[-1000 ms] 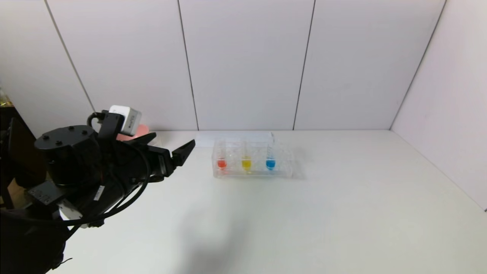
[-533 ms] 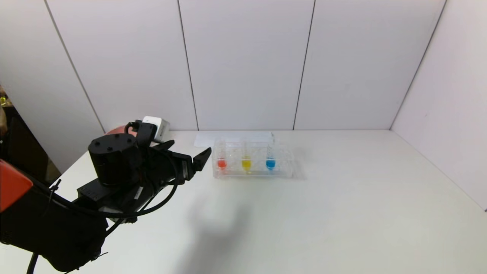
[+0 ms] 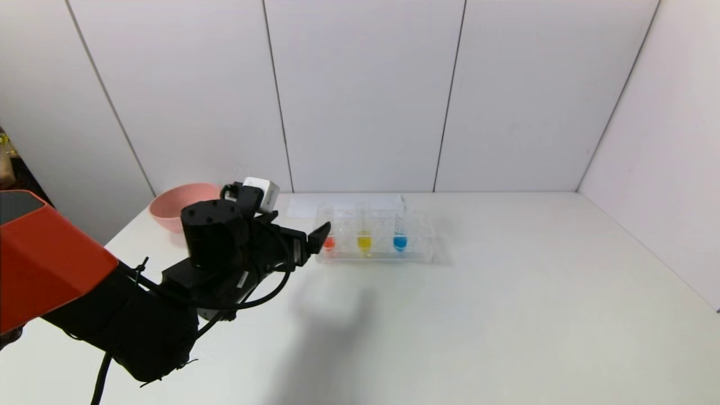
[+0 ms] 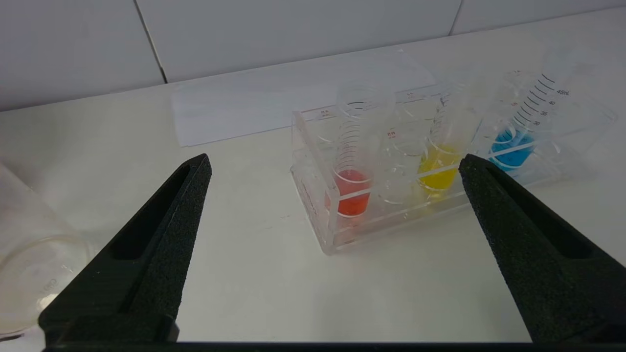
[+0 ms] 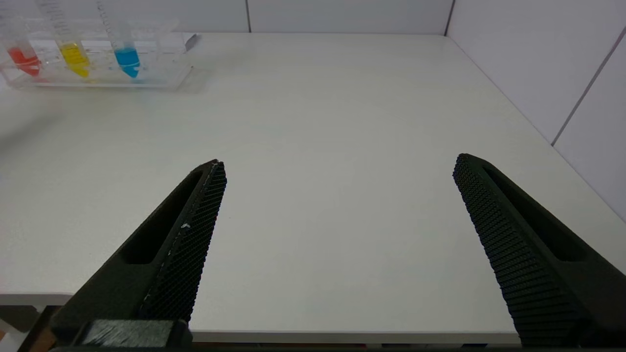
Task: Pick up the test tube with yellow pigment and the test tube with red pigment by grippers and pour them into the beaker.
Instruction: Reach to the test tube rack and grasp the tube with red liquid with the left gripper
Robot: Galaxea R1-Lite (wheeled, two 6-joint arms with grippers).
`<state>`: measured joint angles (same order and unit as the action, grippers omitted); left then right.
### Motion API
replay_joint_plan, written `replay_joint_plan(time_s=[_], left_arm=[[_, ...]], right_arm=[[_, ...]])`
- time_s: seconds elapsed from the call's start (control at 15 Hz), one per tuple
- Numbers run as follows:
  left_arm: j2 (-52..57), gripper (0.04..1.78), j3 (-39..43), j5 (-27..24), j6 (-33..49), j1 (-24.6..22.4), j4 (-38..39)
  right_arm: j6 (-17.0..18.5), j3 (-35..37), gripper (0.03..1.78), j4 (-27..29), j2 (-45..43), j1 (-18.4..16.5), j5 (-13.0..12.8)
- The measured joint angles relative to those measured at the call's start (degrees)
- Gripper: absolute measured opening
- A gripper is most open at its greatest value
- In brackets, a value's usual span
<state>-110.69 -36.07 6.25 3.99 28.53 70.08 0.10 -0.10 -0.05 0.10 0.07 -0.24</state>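
Three tubes stand upright in a clear rack (image 3: 419, 247) at the table's back middle. The test tube with red pigment (image 4: 351, 193) is in the rack's left end, and the test tube with yellow pigment (image 4: 438, 171) stands in the middle. My left gripper (image 4: 334, 159) hovers open just short of the rack's left end, roughly in line with the red tube, holding nothing. In the head view one fingertip (image 3: 322, 232) partly covers the red tube (image 3: 330, 243). The clear beaker (image 4: 29, 264) stands left of this gripper; my arm hides it in the head view. My right gripper (image 5: 338, 161) is open and empty over the table's near edge.
A tube with blue liquid (image 3: 400, 242) fills the rack's right end. A pink bowl (image 3: 177, 205) sits at the back left. A white paper sheet (image 3: 343, 203) lies behind the rack. White walls close the back and the right side.
My left arm has swung forward and to the right, bringing its open gripper a little lower and closer to the rack. The pink bowl has come into sight behind it.
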Motion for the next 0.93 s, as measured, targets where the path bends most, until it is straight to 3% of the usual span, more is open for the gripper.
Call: replay_joint_plan(time_s=[0.93], left_arm=[[-13.0, 1.78, -14.8, 4.4, 0.3, 0.5, -1.7]], right_arm=[[0.0, 0.0, 1.70, 0.0, 0.0, 0.0, 0.0]])
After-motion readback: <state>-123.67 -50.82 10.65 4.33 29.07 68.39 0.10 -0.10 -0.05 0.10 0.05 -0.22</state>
